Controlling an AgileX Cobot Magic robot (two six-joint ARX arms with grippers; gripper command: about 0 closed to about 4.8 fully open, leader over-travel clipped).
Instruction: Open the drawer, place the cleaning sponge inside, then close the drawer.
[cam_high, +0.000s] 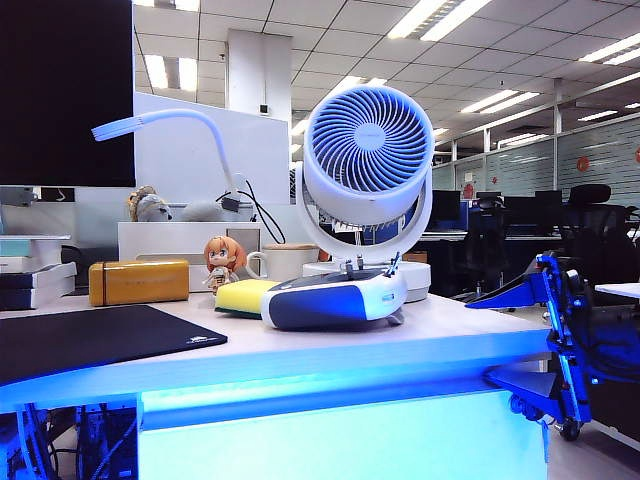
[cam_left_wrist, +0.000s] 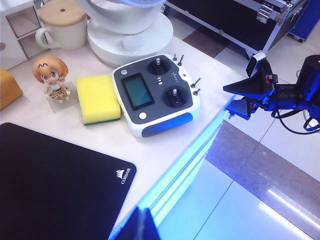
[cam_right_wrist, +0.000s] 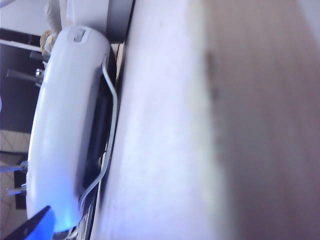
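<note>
The cleaning sponge (cam_high: 243, 296) (cam_left_wrist: 97, 98), yellow with a thin green layer, lies flat on the desk between a small figurine and a white-and-navy remote controller (cam_high: 335, 298) (cam_left_wrist: 156, 95). Below the desktop, the drawer (cam_high: 340, 440) shows its pale, blue-lit front and looks closed. At the desk's right end my right gripper (cam_high: 497, 340) (cam_left_wrist: 239, 98) stands open, one finger level with the desktop and the other below it beside the drawer's top corner. Its wrist view shows one blue fingertip (cam_right_wrist: 32, 226) and the remote's side. My left gripper (cam_left_wrist: 142, 226) hovers shut above the desk's front edge.
A black mouse pad (cam_high: 95, 340) (cam_left_wrist: 55, 185) covers the front left of the desk. Behind the sponge stand a figurine (cam_high: 222, 262), a mug (cam_high: 280, 262), a white fan (cam_high: 368, 150) and an orange-yellow box (cam_high: 138, 281). Office chairs (cam_high: 590, 230) stand beyond the right gripper.
</note>
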